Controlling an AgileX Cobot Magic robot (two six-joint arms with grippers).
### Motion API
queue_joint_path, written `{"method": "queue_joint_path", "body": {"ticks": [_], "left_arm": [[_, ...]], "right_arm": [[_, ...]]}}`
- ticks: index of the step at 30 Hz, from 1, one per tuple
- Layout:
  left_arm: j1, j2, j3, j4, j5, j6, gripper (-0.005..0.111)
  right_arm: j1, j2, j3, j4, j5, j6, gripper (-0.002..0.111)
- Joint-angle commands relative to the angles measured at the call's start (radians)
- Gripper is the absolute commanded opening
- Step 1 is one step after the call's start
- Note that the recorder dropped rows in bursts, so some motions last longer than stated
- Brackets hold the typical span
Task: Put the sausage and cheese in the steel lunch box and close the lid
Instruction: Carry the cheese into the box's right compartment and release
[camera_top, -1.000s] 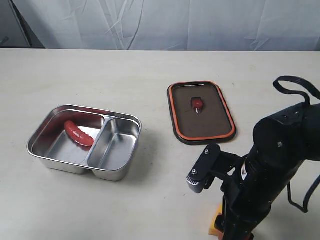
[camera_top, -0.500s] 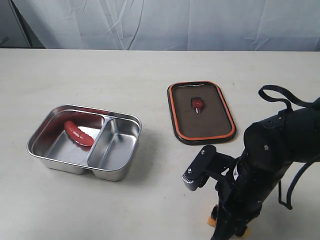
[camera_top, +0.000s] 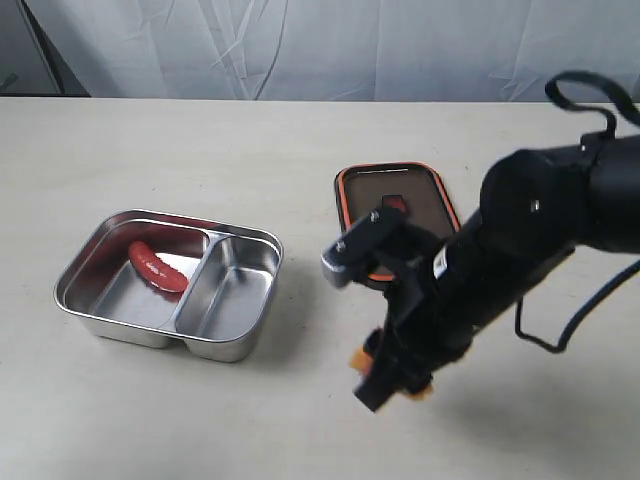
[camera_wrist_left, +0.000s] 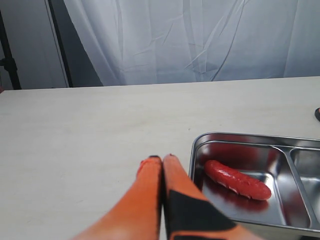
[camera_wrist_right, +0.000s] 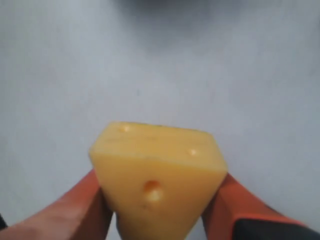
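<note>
Yellow-orange holed toy cheese wedge (camera_wrist_right: 157, 165), clamped in the right gripper (camera_wrist_right: 158, 195), is held at four o'clock of the shiny two-compartment steel lunch box (camera_top: 215, 352) containing the glossy red toy sausage (camera_top: 157, 268); the left gripper (camera_wrist_left: 162, 159) is pressed together.

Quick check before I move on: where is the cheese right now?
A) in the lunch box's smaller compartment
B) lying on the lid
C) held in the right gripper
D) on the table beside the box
C: the right wrist view shows the cheese clamped in the right gripper, pressed from both sides.
</note>
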Motion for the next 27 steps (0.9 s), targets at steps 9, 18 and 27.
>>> {"method": "queue_joint_path", "body": {"ticks": [9,18,27], "left_arm": [[0.001,-0.006,0.005,0.008,0.001,-0.002,0.000],[0.001,-0.006,0.005,0.008,0.001,-0.002,0.000],[0.001,-0.006,0.005,0.008,0.001,-0.002,0.000]], "right_arm": [[-0.004,0.231,-0.506,0.093,-0.009,-0.018,-0.001],[-0.004,0.452,-0.711,0.167,0.175,-0.062,0.001],[-0.004,0.472,-0.730,0.169,0.157,-0.060,0.049]]}}
